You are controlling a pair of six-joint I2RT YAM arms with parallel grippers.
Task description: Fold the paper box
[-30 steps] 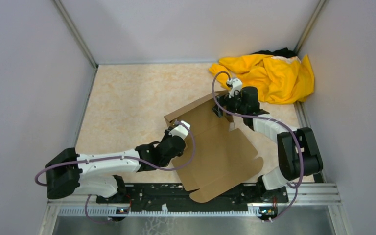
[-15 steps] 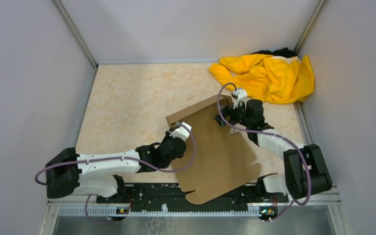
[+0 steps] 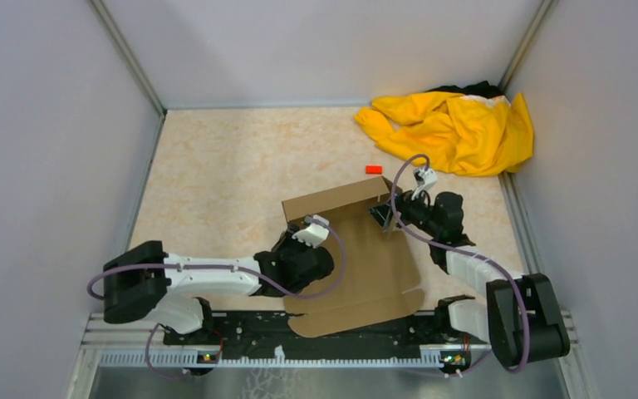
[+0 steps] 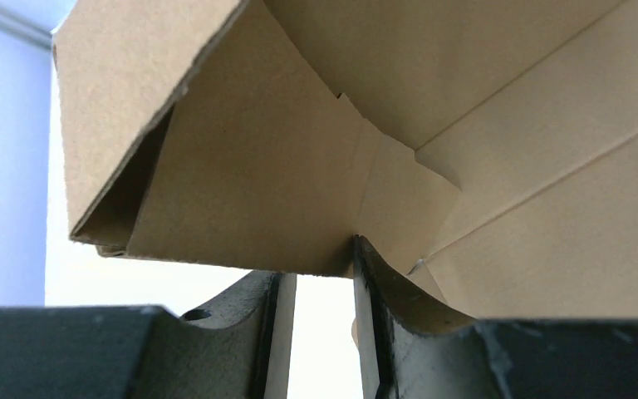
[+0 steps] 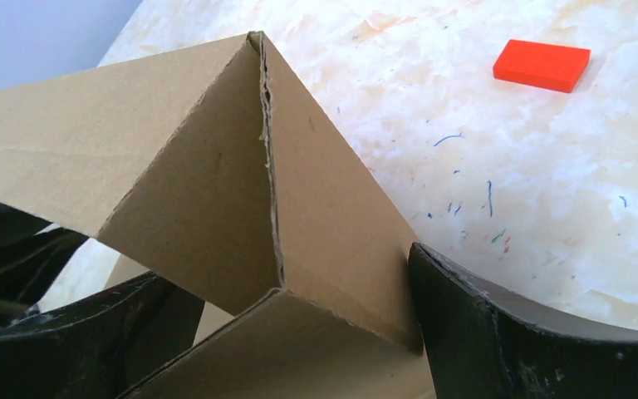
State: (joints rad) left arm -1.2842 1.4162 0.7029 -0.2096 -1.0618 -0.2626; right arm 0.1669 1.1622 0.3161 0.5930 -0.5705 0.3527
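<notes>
Marbled table [image 3: 216,166] — paper box [image 3: 374,262], yellow cloth [image 3: 457,129], red block [image 3: 374,169].

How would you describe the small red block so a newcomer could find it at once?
Start at the yellow cloth heaped in the far right corner. Just nearer than its left end, past the raised far wall of the paper box, lies the red block. It is the only red thing, flat, and far smaller than both.

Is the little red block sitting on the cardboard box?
No, the red block lies on the table, apart from the paper box.
</notes>
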